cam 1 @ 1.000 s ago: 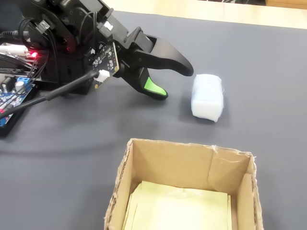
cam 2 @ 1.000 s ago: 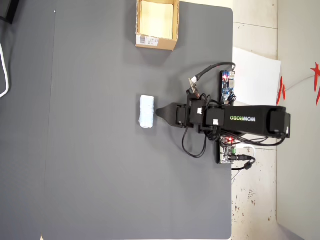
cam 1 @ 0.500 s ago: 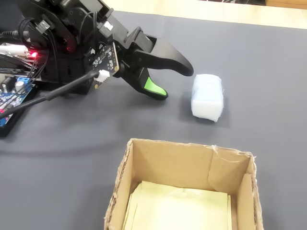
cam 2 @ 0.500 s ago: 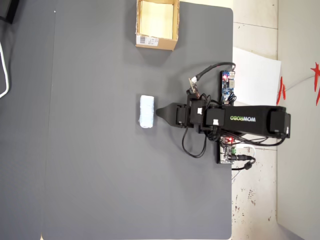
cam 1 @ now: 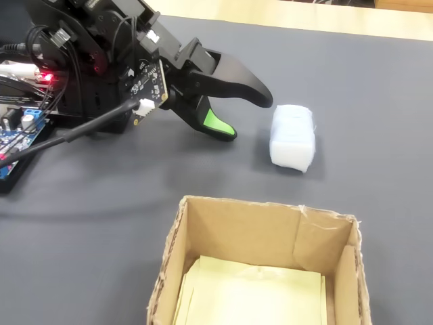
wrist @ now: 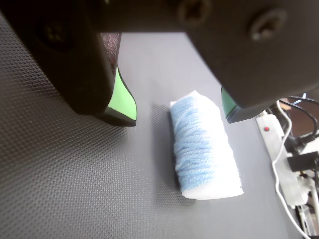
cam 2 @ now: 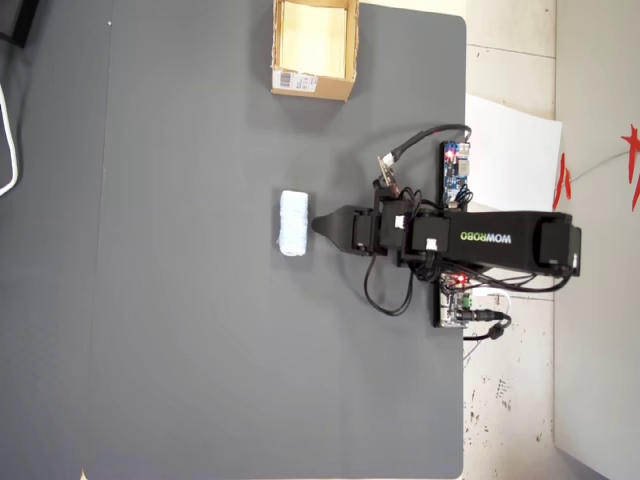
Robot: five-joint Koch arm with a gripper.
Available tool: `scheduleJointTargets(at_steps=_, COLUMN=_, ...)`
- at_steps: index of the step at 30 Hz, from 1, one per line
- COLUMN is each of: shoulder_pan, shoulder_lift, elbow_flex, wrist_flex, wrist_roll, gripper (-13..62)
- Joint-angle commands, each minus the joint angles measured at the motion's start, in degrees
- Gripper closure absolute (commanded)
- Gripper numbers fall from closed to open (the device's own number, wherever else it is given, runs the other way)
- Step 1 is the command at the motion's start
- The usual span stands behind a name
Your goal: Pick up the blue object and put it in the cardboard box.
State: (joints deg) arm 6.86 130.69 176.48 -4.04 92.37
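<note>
The blue object (cam 1: 292, 136), a small pale-blue spongy block, lies on the dark mat (cam 1: 379, 101); the overhead view shows the block (cam 2: 293, 223) near the mat's middle. My gripper (cam 1: 247, 116) hovers just left of it, open, with nothing between its jaws. In the wrist view the block (wrist: 204, 149) lies on the mat below and between the green-padded fingertips of my gripper (wrist: 179, 112), touching neither. In the overhead view my gripper (cam 2: 318, 224) points at the block from the right. The cardboard box (cam 1: 243, 233) stands open at the front, pale yellow inside; from overhead the box (cam 2: 312, 82) is at the mat's top edge.
The arm's base with red lights, cables and a blue circuit board (cam 1: 13, 135) fills the left of the fixed view. From overhead, circuit boards (cam 2: 455, 172) and wires sit by the arm at the mat's right edge, next to a white sheet (cam 2: 515, 150).
</note>
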Motion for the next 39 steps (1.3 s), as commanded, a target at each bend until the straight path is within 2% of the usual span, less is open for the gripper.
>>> scheduleJointTargets(at_steps=1, shoulder_pan=0.0, shoulder_lift=4.9, elbow_flex=2.2, wrist_flex=3.4, wrist_roll=0.4, gripper=15.3)
scheduleJointTargets(at_steps=25, shoulder_pan=-0.4, shoulder_lift=4.9, elbow_flex=2.2, wrist_flex=3.1, wrist_roll=0.9, gripper=15.5)
scheduleJointTargets(at_steps=39, shoulder_pan=-1.8, shoulder_lift=4.9, elbow_flex=-1.8, wrist_flex=3.0, wrist_roll=7.6, gripper=15.6)
